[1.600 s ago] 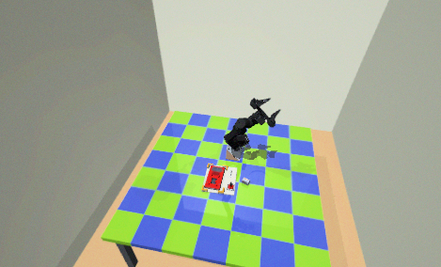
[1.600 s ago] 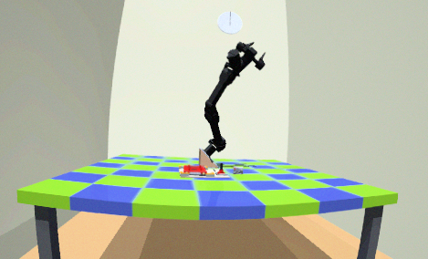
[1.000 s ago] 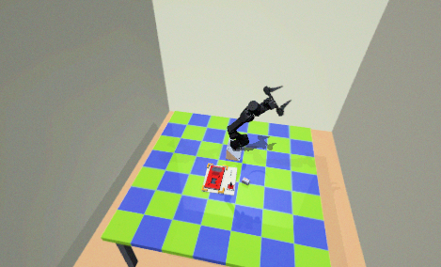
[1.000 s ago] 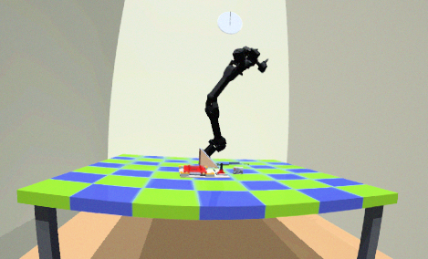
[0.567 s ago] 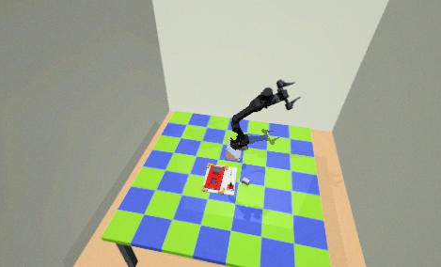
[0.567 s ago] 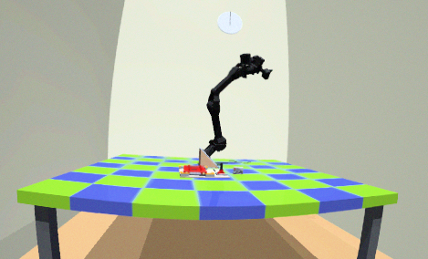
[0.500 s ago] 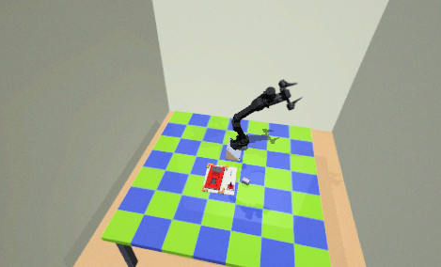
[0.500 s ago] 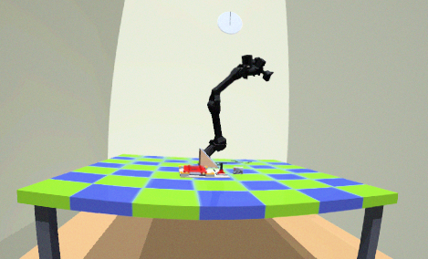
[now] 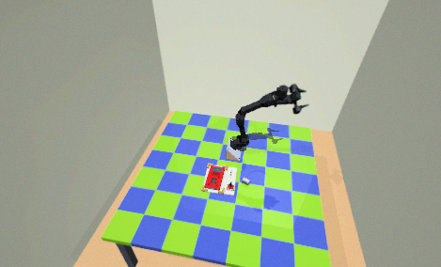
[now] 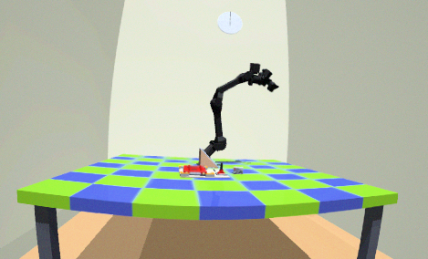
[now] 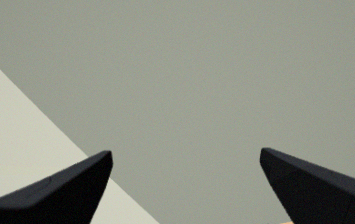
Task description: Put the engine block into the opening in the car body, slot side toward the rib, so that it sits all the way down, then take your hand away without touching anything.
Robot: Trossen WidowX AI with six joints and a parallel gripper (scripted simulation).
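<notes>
Reaching high above the checkered table [image 9: 171, 237], one black arm [image 9: 258, 105] carries one gripper [image 9: 301, 100] whose two fingers stand spread to nearly their full range with nothing between them. On the table lie one red car body [image 9: 214, 178] on a white base plate [image 9: 230, 186], and one small grey engine block [image 9: 246, 180] just beside that plate, on the side away from the car body and apart from it. The gripper is well apart from both, raised and turned toward the wall [image 9: 406, 70].

The top view alone separates car body, plate and engine block clearly and shows the arm's shadow on the squares. The exterior view shows what the top view does not: one round white disc [image 10: 230, 22] on the far wall, two dark table legs [image 10: 46, 230], and the height of the gripper [image 10: 270, 81] over the low objects, where the car body [image 10: 194, 170] and engine block [image 10: 237, 171] appear only as thin shapes. The wrist view shows only the two dark fingertips at the lower edge against bare wall; no table object appears there.
</notes>
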